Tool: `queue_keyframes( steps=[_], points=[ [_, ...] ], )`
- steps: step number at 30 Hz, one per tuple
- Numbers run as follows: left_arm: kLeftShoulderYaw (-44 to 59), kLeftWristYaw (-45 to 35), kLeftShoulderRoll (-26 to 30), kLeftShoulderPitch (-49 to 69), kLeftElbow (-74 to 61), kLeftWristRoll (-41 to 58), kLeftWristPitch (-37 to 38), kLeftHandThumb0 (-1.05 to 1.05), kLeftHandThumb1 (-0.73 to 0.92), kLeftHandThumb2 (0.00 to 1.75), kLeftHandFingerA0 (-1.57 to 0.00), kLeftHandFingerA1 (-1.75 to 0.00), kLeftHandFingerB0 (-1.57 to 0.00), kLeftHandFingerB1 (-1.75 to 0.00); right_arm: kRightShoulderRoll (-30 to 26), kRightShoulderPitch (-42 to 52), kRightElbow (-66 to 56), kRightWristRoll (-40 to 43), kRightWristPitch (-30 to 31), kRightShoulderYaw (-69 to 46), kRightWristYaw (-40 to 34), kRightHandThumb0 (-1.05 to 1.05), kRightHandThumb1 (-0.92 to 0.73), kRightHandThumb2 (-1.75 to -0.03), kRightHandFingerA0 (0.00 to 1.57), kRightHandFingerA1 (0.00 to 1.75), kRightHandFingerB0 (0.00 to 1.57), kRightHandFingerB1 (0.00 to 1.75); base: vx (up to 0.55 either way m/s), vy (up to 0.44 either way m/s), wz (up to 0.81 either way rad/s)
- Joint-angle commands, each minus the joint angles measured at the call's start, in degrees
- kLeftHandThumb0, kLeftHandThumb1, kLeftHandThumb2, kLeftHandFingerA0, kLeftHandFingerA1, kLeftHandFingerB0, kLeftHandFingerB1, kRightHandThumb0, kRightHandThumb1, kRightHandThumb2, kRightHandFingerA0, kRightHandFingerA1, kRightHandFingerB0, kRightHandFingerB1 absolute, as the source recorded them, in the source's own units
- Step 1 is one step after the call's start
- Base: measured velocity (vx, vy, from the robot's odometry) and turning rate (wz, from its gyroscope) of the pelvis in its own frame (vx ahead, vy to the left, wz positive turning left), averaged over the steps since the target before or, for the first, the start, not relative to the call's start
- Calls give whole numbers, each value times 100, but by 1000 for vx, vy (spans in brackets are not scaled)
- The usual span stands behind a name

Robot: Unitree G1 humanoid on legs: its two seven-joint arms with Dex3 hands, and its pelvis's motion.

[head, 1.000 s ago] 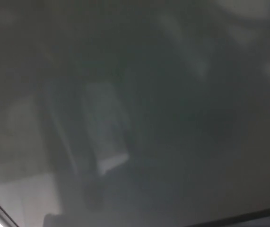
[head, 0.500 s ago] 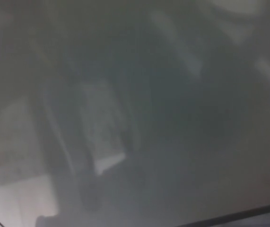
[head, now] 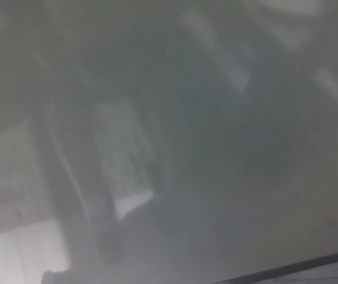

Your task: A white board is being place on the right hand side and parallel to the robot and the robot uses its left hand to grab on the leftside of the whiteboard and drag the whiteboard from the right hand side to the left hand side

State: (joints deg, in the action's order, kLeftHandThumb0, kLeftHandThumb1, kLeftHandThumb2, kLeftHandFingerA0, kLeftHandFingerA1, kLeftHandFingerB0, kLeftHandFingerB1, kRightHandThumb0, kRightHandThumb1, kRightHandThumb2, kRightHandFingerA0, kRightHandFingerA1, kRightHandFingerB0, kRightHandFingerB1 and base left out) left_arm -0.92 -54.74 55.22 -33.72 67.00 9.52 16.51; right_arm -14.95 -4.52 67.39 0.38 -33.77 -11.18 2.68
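Whiteboard (head: 216, 148) fills nearly the whole head view, a glossy grey face with only dim reflections; dark frame edge (head: 293, 269) slants across the lower right. No hands visible, so finger state impossible to tell. Probably pulled close while dragged.

The whiteboard (head: 228, 148) fills nearly the whole head view as a dull grey-green sheet, mottled with blurred reflections: paler whitish patches toward the top right and lower left, darker smoky shapes through the middle. A thin dark edge strip (head: 287, 270) crosses the bottom right corner.
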Motion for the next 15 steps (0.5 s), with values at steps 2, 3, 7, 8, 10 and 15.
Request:
queue_keyframes(
  steps=[2,3,7,8,10,15],
  points=[
    [238,46,183,108,245,-191,-355,-37,44,63,-6,-28,-5,-19,5,117,29,5,-81,-6,-61,-80,-71,-61,68,75,54,53,0,0,0],
    [280,71,186,101,265,-193,-491,-44,31,68,0,-23,0,-15,22,128,26,16,-76,-13,-64,-80,-71,-61,69,76,54,53,0,0,0],
    [1096,145,-74,595,288,370,-368,-50,30,67,0,-15,0,-8,57,235,-34,52,-127,-35,-29,-77,-71,-60,67,74,52,53,0,0,0],
    [1213,136,-111,669,281,426,-354,-50,30,67,0,-15,0,-8,64,243,-39,62,-135,-43,-18,-77,-71,-60,67,74,52,53,0,0,0],
    [1663,285,-326,1039,151,623,-401,-53,33,72,0,-21,0,-13,52,264,-40,66,-151,-52,2,-78,-71,-61,63,72,50,52,0,0,0],
    [2481,825,-953,2099,-502,868,-320,-61,61,72,-13,-38,-2,-9,41,341,-47,89,-240,-94,45,-81,-72,-61,63,73,46,51,0,0,0]
  ],
)
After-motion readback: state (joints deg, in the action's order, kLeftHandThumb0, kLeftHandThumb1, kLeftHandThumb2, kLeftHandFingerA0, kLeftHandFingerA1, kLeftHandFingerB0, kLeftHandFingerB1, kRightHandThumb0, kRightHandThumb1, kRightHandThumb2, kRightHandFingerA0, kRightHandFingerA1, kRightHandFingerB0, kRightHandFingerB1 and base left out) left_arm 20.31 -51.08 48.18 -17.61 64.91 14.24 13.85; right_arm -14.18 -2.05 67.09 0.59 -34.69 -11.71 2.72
